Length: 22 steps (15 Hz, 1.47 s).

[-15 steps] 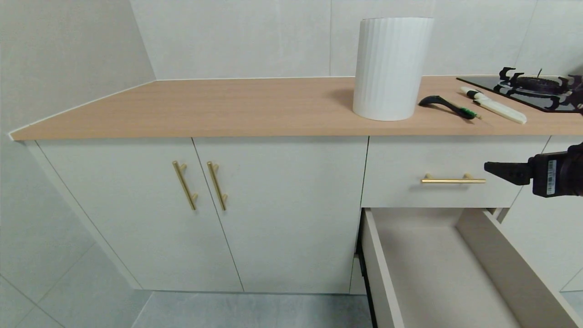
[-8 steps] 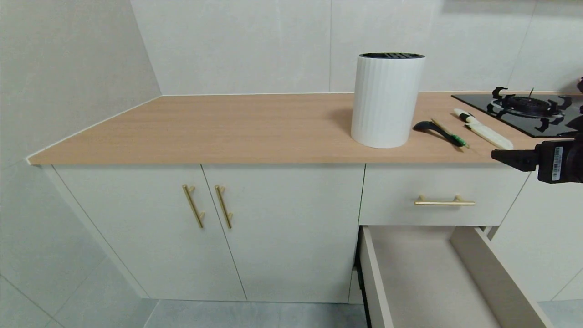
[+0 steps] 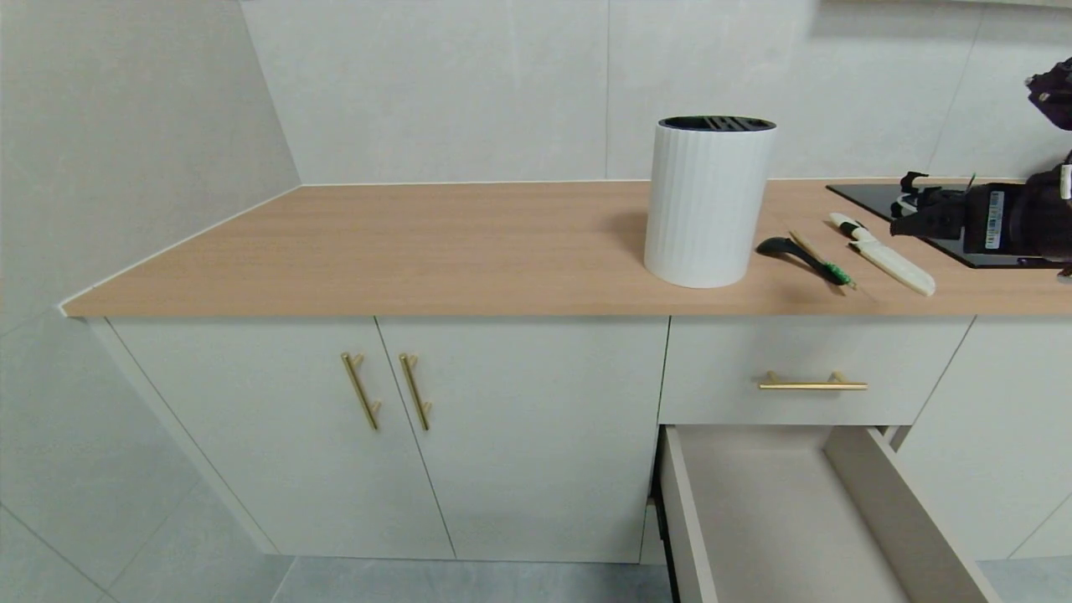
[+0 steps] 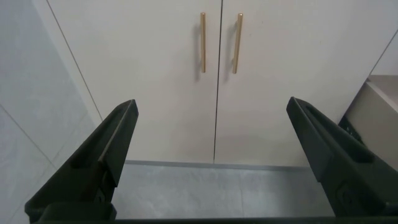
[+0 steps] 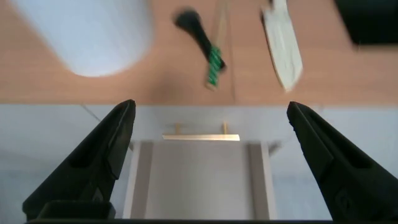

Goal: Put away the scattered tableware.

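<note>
My right gripper (image 3: 903, 224) hangs spread above the counter (image 3: 419, 243). In the head view the spoon (image 3: 804, 258) lies at its eight o'clock, beside the knife (image 3: 883, 255). I'd straddle the handle squarely before closing.

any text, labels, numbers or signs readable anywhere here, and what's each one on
Sticker on the arm just behind the right gripper: a barcode with fine print, too small to read.
White ribbed holder, black spoon, white knife, cabinet doors: no print visible.
So nothing here can be quoted.
</note>
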{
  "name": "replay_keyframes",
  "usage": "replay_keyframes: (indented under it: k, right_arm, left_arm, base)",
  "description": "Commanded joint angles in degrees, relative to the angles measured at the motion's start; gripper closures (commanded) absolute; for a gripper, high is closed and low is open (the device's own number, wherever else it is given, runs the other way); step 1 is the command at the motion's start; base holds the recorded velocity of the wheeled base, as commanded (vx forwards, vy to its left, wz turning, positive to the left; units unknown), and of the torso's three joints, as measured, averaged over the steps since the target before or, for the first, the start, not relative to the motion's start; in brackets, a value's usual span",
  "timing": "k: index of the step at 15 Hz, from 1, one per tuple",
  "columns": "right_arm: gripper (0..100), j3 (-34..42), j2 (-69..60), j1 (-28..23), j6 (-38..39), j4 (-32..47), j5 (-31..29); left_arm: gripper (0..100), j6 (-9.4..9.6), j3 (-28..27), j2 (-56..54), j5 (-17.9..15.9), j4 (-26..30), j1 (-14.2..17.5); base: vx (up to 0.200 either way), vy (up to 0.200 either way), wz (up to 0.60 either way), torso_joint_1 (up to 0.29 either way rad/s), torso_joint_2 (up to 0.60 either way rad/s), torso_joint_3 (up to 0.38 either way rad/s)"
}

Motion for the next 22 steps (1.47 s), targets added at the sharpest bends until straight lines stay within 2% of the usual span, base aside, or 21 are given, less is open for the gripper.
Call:
replay_keyframes:
  k: [1,6,8,10,22]
  right_arm:
    - [0,-8.5,9.9,-0.9,1.7,6.9,-0.1]
    - [0,-12.0,16.3,-1.1,4.4,7.6,0.2]
    - [0,-12.1,21.4,-1.2,4.4,1.1,-0.3]
    - [0,-12.8,23.8,-1.9,4.4,-1.1,-0.3]
    - [0,-15.0,27.1,-2.6,6.3,-1.3,-0.3]
  left_arm:
    - [0,-0.01,0.0,0.0,0.0,0.0,0.0]
    - [0,-0.01,0.0,0.0,0.0,0.0,0.0]
    - [0,-0.01,0.0,0.0,0.0,0.0,0.0]
    - [0,-0.01,0.0,0.0,0.0,0.0,0.0]
    - [0,-0.01,0.0,0.0,0.0,0.0,0.0]
  base:
    - [0.0,0.0,0.0,0.0,0.0,0.0]
    - [0.0,0.0,0.0,0.0,0.0,0.0]
    - [0.0,0.0,0.0,0.0,0.0,0.0]
    - [0.0,0.0,0.0,0.0,0.0,0.0]
    - [0.0,0.0,0.0,0.0,0.0,0.0]
